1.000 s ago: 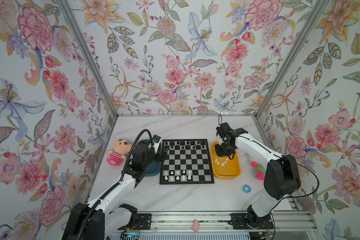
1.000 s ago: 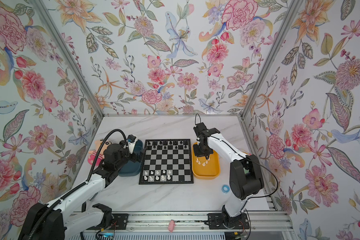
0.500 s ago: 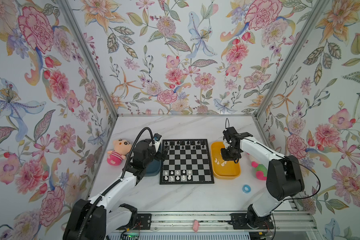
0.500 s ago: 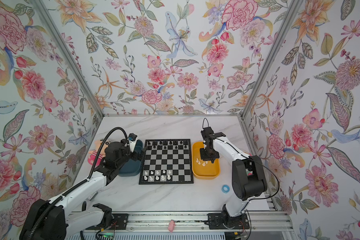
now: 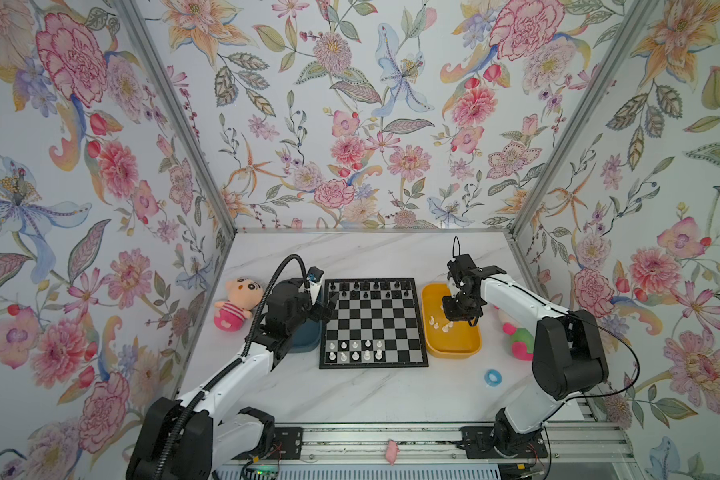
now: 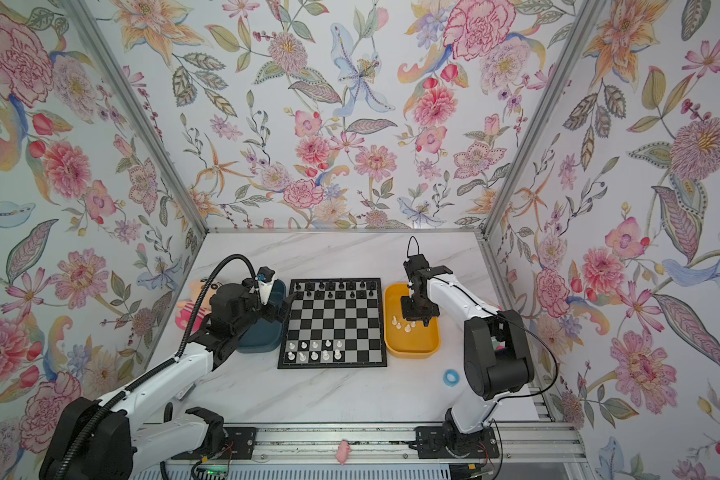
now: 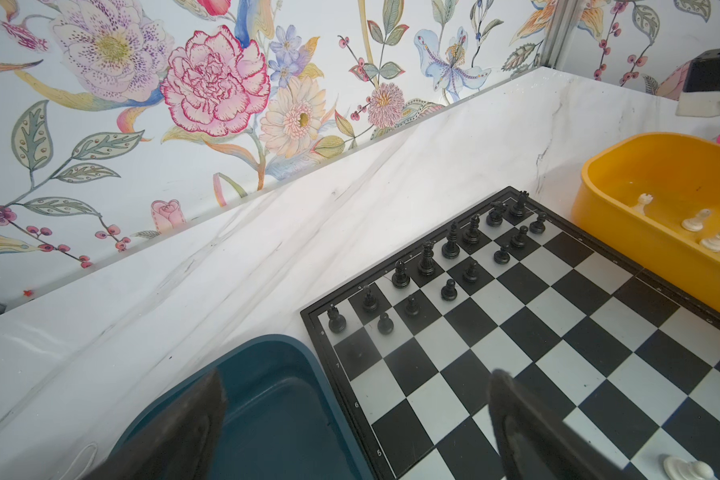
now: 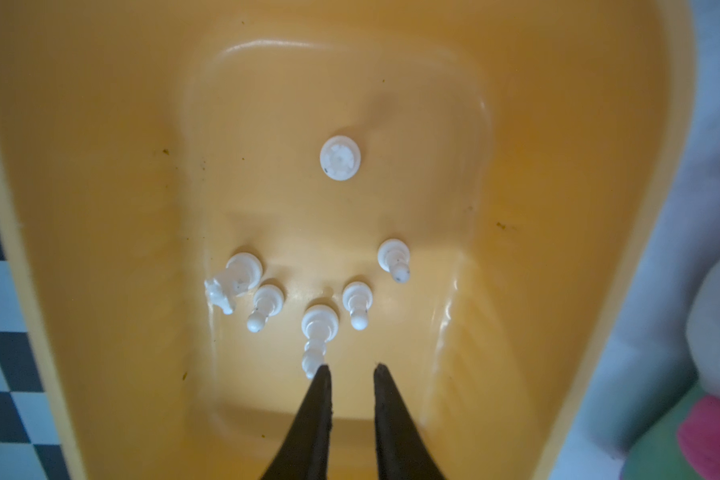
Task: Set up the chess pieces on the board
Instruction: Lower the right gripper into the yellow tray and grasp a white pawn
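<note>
Setup partway: chess pieces (image 5: 355,356) fill part of the board's (image 5: 375,320) two near rows; six wait in the yellow tray (image 8: 100,208) beneath your right gripper (image 8: 352,368), jaws narrowly parted, empty. Your left gripper (image 7: 356,374) gapes, empty.

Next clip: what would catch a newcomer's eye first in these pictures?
Loud floral wallpaper wraps all three walls. In the middle lies the board, black chessmen on its far rows, white chess pieces on its near rows. The right gripper, narrowly open and empty, hangs over more white ones in the yellow tray beside it.
</note>
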You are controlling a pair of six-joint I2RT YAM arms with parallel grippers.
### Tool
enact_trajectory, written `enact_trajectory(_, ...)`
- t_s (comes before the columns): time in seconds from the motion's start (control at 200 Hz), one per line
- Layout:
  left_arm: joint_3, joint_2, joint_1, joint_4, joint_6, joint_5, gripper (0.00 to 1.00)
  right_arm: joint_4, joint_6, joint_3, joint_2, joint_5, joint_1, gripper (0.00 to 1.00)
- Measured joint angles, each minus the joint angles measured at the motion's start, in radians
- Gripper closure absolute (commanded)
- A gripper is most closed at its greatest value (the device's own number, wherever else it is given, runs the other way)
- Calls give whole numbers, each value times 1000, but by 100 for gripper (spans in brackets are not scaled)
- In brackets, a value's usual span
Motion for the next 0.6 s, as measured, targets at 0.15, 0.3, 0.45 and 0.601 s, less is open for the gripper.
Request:
enact_trajectory(0.15, 0, 0, 0, 0, 0, 0, 1, 10, 0, 0, 19, 0, -5, 80)
enact_trajectory(0.3, 0, 0, 0, 0, 0, 0, 1, 24, 0, 0, 27, 1, -14, 80)
enact_trajectory(0.45, 0, 0, 0, 0, 0, 0, 1, 34, 0, 0, 30, 5, -25, 80)
enact_trajectory(0.601, 0, 0, 0, 0, 0, 0, 1, 43, 0, 0, 45, 11, -32, 80)
